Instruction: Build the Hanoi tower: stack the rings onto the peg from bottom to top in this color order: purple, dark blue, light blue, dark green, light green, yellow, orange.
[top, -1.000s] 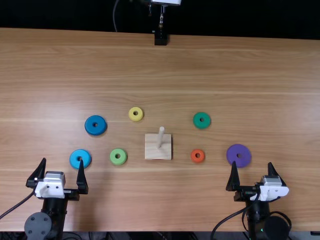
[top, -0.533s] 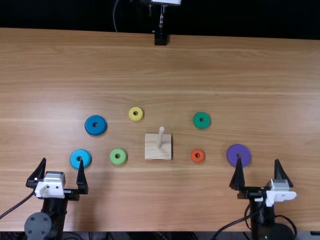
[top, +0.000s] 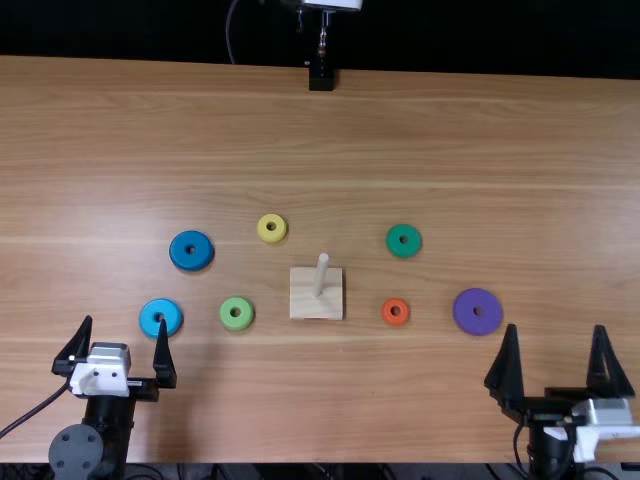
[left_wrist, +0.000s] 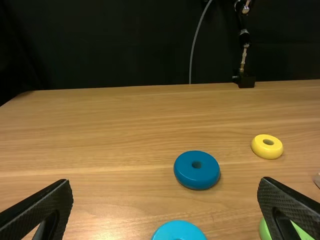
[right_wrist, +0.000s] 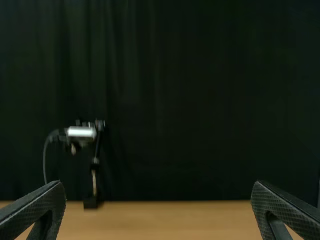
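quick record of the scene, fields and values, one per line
peg: bare, upright on its wooden base
rings on peg: none
left of base in top view: dark blue ring, light blue ring, light green ring, yellow ring
right of base in top view: dark green ring, orange ring, purple ring
left gripper: open, empty
right gripper: open, empty
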